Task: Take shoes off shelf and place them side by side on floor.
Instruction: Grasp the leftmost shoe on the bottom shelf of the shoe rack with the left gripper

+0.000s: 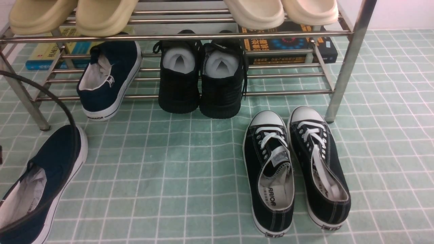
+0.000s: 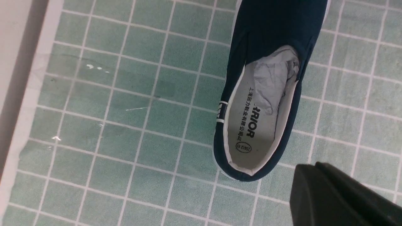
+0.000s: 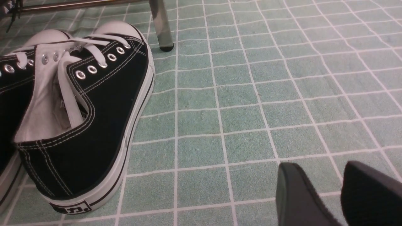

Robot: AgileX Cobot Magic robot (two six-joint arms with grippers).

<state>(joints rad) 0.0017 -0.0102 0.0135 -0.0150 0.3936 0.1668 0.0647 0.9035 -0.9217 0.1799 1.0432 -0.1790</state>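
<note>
You have one navy slip-on [image 1: 108, 78] on the shelf [image 1: 203, 35]: lower tier, left end, toe pointing in, heel hanging out over the front bar. You cannot tell whether that heel reaches the floor [image 1: 169, 169]. The other navy slip-on [image 1: 44, 179] lies on the floor at your near left, well apart from the first, toe angled toward the shelf leg, with white paper inside and a black cable [image 1: 51, 98] arching over its toe. Your left claw [image 2: 323, 185] is clenched on nothing and hovers just off that shoe's heel. Your right claw [image 3: 320, 171] is released, its fingers [image 3: 298, 194] parted over bare floor beside the black lace-up sneakers [image 1: 271, 169], which stand side by side on the floor by the shelf's right leg. Also on the lower tier, at its middle, is an all-black pair [image 1: 200, 88] stuffed with white paper. The upper tier holds beige slippers [image 1: 74, 15] on the left and cream slippers [image 1: 281, 12] on the right. Books [image 1: 288, 44] lie behind the bars.
</note>
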